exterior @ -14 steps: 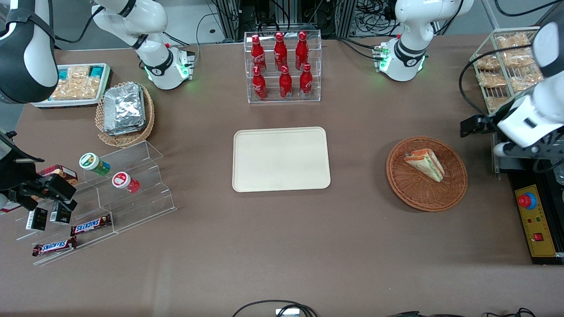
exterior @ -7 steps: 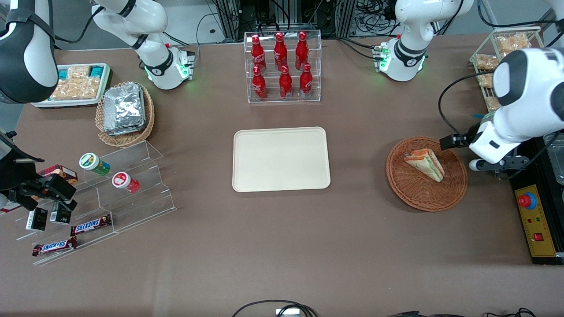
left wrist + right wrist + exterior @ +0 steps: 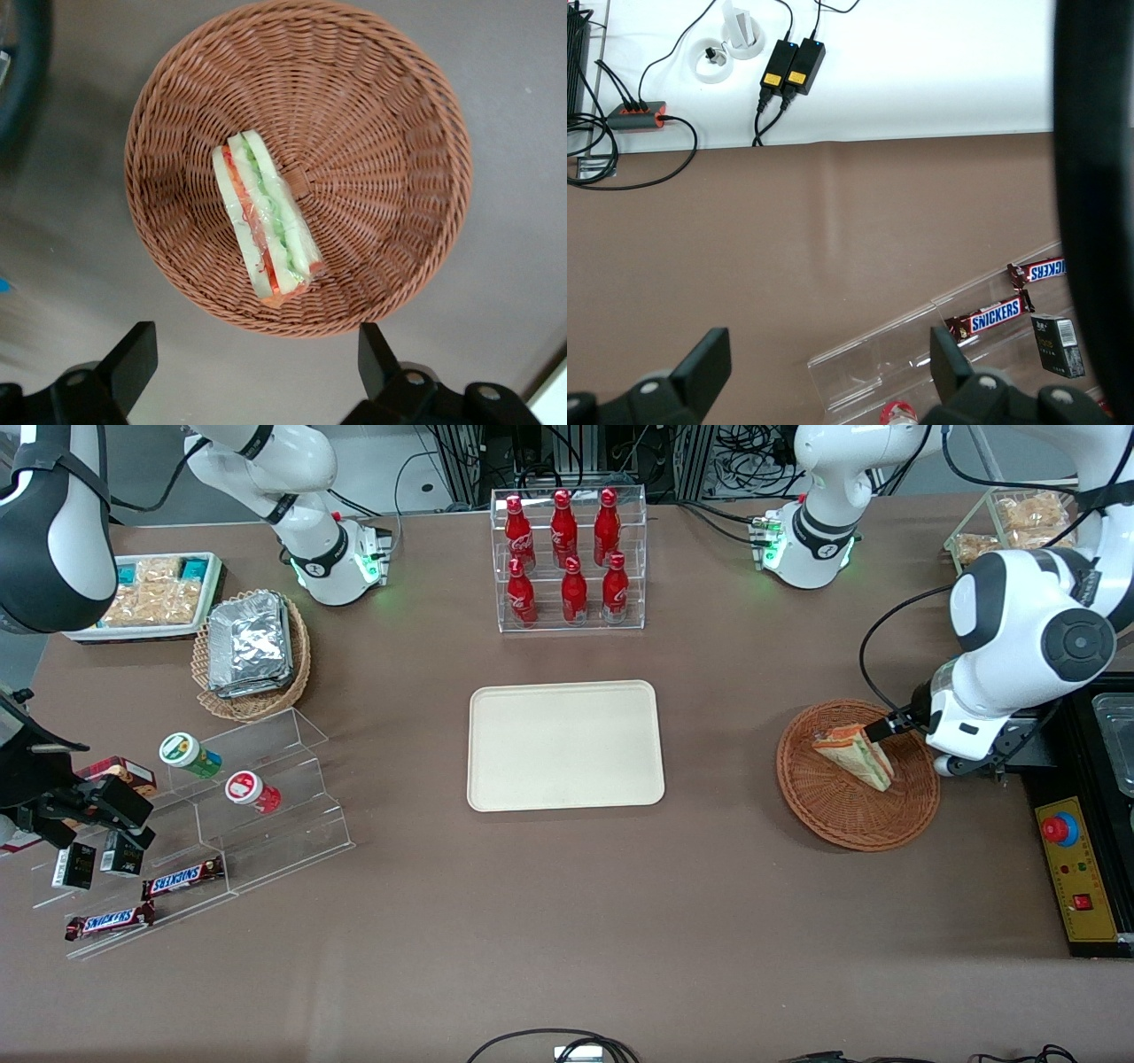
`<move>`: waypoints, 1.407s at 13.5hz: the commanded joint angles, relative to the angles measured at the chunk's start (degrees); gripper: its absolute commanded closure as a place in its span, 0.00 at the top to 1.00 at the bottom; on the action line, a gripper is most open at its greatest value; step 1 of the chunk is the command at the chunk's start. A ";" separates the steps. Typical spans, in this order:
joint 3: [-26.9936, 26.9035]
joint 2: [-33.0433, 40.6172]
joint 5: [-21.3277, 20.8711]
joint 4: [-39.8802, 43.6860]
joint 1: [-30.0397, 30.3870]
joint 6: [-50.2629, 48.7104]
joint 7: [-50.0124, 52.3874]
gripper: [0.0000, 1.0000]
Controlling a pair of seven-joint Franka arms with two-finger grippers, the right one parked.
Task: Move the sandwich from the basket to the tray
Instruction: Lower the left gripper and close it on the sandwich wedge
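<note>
Hovering above the wicker basket (image 3: 299, 168), my gripper (image 3: 252, 367) has its fingers (image 3: 133, 354) spread wide, wider than the wrapped wedge sandwich (image 3: 264, 221) below, and holds nothing. I see the sandwich lying in the basket directly beneath the gripper, not touching it. From the front, the cream tray (image 3: 565, 745) sits well apart from the gripper, toward the parked arm's end.

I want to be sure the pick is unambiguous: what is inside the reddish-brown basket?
Only the sandwich lies in the basket, on its woven floor. What is under it is covered. The open gripper hangs above the basket's rim.
</note>
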State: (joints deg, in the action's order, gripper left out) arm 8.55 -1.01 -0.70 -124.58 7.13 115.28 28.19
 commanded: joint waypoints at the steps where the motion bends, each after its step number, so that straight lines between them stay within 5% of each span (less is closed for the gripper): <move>1: -0.02 1.54 -0.61 -3.29 -0.19 3.27 6.51 1.00; 19: -0.55 -5.83 -0.70 -20.08 0.42 37.54 18.22 1.00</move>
State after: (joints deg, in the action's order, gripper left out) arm 8.07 -5.55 -0.72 -143.17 7.19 148.96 45.32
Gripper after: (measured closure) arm 0.000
